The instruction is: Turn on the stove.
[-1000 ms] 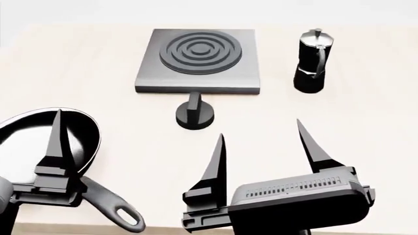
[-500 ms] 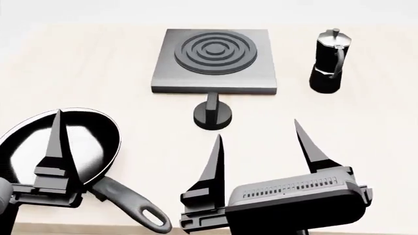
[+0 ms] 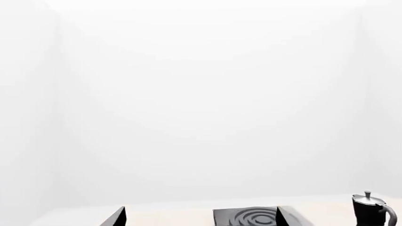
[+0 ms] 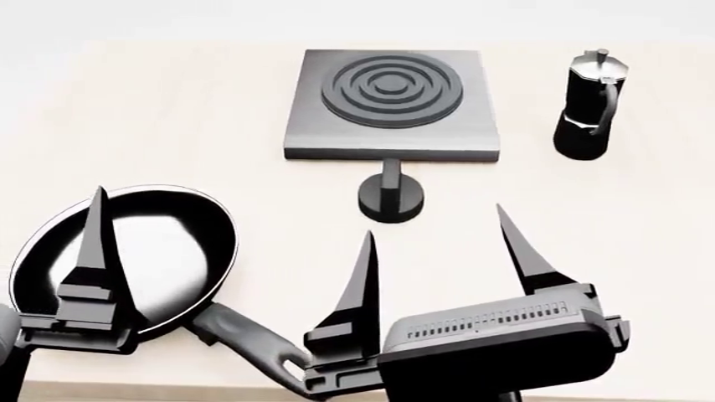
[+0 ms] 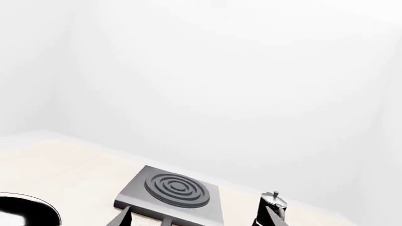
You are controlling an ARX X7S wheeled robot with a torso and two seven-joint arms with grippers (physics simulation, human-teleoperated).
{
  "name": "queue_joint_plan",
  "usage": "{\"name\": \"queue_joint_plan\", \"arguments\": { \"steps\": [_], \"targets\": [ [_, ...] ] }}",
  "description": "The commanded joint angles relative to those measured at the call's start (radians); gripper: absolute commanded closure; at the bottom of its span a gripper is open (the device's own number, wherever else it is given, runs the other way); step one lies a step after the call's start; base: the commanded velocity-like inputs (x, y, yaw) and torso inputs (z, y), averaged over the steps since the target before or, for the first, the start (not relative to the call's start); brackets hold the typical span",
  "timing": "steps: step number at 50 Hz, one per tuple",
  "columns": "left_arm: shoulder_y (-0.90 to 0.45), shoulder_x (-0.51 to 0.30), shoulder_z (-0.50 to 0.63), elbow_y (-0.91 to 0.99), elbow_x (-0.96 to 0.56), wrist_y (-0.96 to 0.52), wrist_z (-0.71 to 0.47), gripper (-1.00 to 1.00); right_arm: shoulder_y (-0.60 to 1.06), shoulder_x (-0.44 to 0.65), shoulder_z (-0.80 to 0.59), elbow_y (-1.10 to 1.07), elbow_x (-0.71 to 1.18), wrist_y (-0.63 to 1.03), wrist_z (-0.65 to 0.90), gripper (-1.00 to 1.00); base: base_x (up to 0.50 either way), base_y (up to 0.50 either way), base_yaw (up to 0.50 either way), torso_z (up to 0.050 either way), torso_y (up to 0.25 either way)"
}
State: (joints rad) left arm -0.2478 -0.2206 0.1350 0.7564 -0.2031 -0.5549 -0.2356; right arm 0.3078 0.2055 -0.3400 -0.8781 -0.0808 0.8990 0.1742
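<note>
Right gripper [image 4: 441,243] jaws spread wide, empty. Left gripper [image 4: 95,243]: both fingers visible, spread wide, empty.

My head camera looks down over the table.
Both wrist cameras face forward, low, sharing the far stove [image 4: 388,100] and moka pot [image 4: 590,105].

frying pan [image 4: 167,251], moka pot [image 4: 588,105] — pale table [image 4: 167,126]

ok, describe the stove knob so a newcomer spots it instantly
Find the grey square stove with dark rings at the table's far middle. Just off its near edge sits the knob: a small black disc with an upright ridge, far smaller than the pan or coffee pot.
</note>
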Motion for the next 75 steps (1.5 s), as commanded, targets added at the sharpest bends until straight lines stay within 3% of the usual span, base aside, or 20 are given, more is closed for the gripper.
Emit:
{"name": "queue_joint_plan", "arguments": {
  "steps": [1, 26, 75],
  "targets": [
    [0.0, -0.006, 0.001, 0.0, -0.006, 0.003, -0.007, -1.0, 0.001, 0.003, -0.006, 0.004, 0.003, -0.001, 0.005, -1.0, 0.0, 0.19, 0.0, 0.0, 0.0],
    [-0.001, -0.017, 0.01, 0.0, -0.014, 0.005, -0.022, -1.0, -0.005, -0.004, 0.023, 0.013, 0.039, -0.015, 0.011, -1.0, 0.01, 0.05, 0.0, 0.0, 0.0],
    [-0.005, -0.035, 0.019, -0.005, -0.038, 0.014, -0.044, -1.0, -0.003, 0.01, 0.021, 0.013, 0.063, -0.021, 0.031, -1.0, 0.22, 0.0, 0.0, 0.0, 0.0]
  ]
}}
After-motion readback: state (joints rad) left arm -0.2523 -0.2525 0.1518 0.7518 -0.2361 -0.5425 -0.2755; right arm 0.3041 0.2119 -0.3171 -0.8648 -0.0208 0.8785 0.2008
